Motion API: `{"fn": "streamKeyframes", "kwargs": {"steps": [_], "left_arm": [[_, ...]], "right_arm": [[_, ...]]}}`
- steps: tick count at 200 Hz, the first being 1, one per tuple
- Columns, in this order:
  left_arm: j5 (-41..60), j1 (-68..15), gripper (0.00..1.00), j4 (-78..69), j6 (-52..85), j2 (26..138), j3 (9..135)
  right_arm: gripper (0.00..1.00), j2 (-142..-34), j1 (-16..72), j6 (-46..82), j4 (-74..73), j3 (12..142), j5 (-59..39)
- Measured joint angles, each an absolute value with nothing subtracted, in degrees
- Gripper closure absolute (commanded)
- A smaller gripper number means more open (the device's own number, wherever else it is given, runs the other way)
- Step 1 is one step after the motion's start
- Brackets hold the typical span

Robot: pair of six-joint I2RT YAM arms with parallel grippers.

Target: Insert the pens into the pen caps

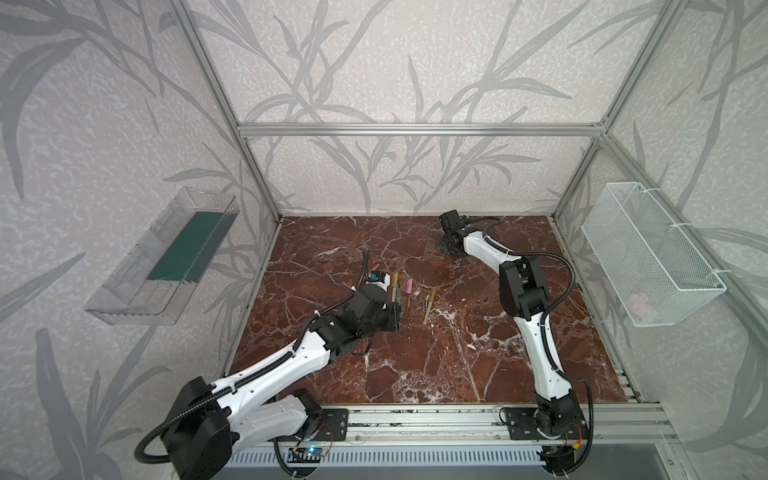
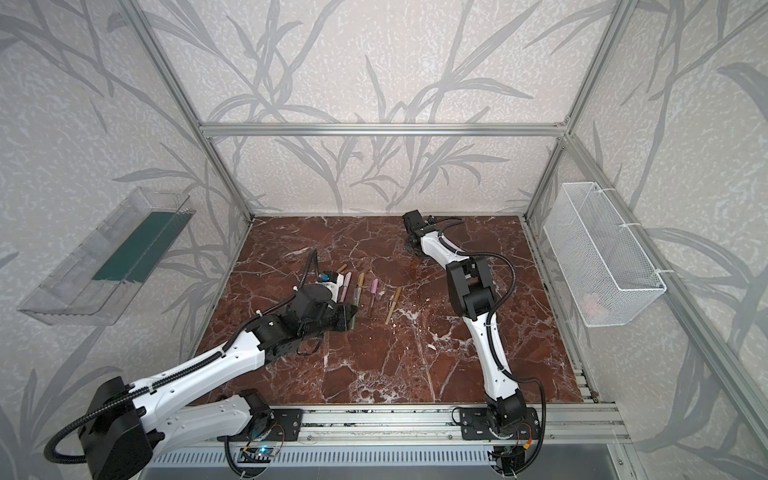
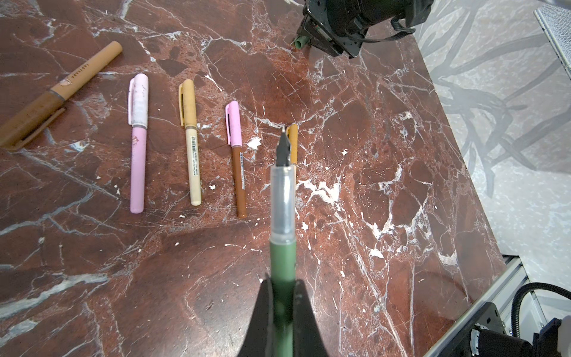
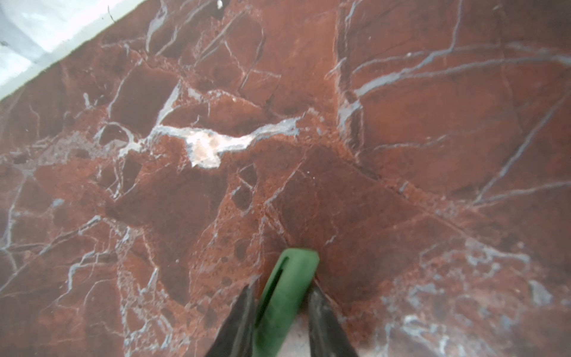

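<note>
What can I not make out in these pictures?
Left wrist view: green pen hides most of the gold-capped pen; brown pen is cut by the edge.
Right wrist view: blurred; whether the jaws pinch the green cap is unclear.
Both top views: basket mesh veils something pinkish inside.

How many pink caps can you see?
2. One cap tops the pink pen; the other cap tops a thin brown pen, both lying on the table. More might hide.

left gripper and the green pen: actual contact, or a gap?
Touching. The left wrist view shows the left gripper shut on the green pen, with both fingers pressed against its barrel and no gap on either side.
</note>
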State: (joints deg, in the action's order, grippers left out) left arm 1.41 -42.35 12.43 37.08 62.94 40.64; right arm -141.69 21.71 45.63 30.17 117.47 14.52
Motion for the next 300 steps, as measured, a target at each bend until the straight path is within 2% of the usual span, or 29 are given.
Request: {"fn": "streamKeyframes", "kwargs": {"steps": [59, 66, 77, 86, 149, 180, 217, 258, 300], "left_arm": [[1.4, -42.3, 1.00, 12.4, 37.1, 62.6, 40.6], [1.4, -42.3, 1.00, 12.4, 37.1, 62.6, 40.6], [1.4, -42.3, 1.00, 12.4, 37.1, 62.6, 40.6], [1.4, -42.3, 1.00, 12.4, 37.1, 62.6, 40.6], [4.3, -42.3, 1.00, 11.2, 36.4, 63.1, 40.6], [8.6, -42.4, 1.00, 8.6, 36.0, 64.4, 40.6], [12.2, -43.1, 1.00, 5.6, 35.9, 64.7, 40.3], [14.4, -44.5, 1.00, 2.9, 35.9, 65.8, 40.2], [14.7, -45.1, 1.00, 1.6, 36.0, 66.0, 39.7]], "right_arm": [[0.70, -144.4, 21.7, 43.7, 34.4, 123.3, 13.0], [0.72, -145.0, 21.7, 43.4, 34.9, 124.4, 12.9], [0.84, -145.6, 21.7, 42.9, 35.0, 125.4, 12.7], [0.88, -145.7, 21.7, 43.0, 35.0, 125.5, 12.5], [1.00, -140.1, 22.2, 42.6, 30.0, 115.7, 11.4], [1.00, -130.5, 22.9, 42.4, 25.8, 101.1, 10.0], [1.00, -110.1, 26.8, 43.5, 16.2, 79.3, 7.5], [1.00, -89.8, 32.4, 46.7, 1.3, 61.8, 3.6], [1.00, -81.3, 36.1, 51.0, -9.0, 51.4, 1.6]]}}
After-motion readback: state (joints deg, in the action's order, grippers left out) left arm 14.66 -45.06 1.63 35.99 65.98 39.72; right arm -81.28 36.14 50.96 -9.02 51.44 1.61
